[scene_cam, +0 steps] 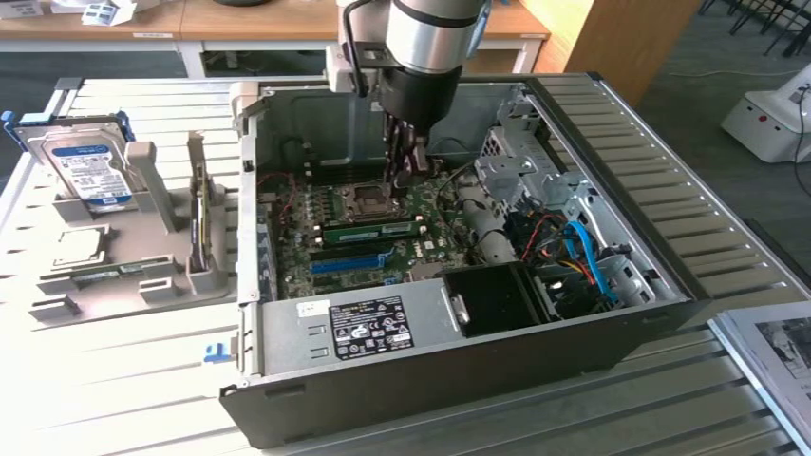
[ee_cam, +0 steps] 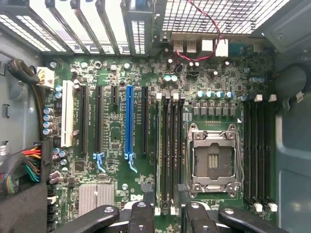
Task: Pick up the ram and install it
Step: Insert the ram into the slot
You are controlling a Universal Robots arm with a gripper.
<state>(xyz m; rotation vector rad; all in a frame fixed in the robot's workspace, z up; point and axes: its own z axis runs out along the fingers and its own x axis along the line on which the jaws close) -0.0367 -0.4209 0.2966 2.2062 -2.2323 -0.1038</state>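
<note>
- While the gripper [scene_cam: 405, 186] hangs inside the open PC case [scene_cam: 507, 370], its jaws are seen only partly open, w/ nothing held betw. them.
- In the wrist view the dark fingers [ee_cam: 139, 217] are shown a little apart, one on each side of the bank of slots [ee_cam: 174, 155] beside the CPU socket [ee_cam: 212, 160].
- The ram [scene_cam: 370, 229] is found on the mobo [scene_cam: 419, 252], stood on edge in a slot just beside the socket, its chip-and-label side turned toward the blue slot [scene_cam: 345, 263].
- No contact betw. gripper and ram can be made out; the tips are held above the board, near the socket.
- Whether the ram is fully latched can't be told.
- Outside the case, at the exterior view's left, a grey holder [scene_cam: 114, 285] is set on the slatted table [scene_cam: 127, 380]; a hard drive [scene_cam: 83, 171] is stood upright in it.
- A thin board [scene_cam: 198, 223] is also stood on edge in the holder; its kind can't be told.
- A PSU [scene_cam: 367, 328] w/ a black label is seated at the case's near end; blue cables [scene_cam: 590, 261] are seen toward the exterior view's right.
</note>
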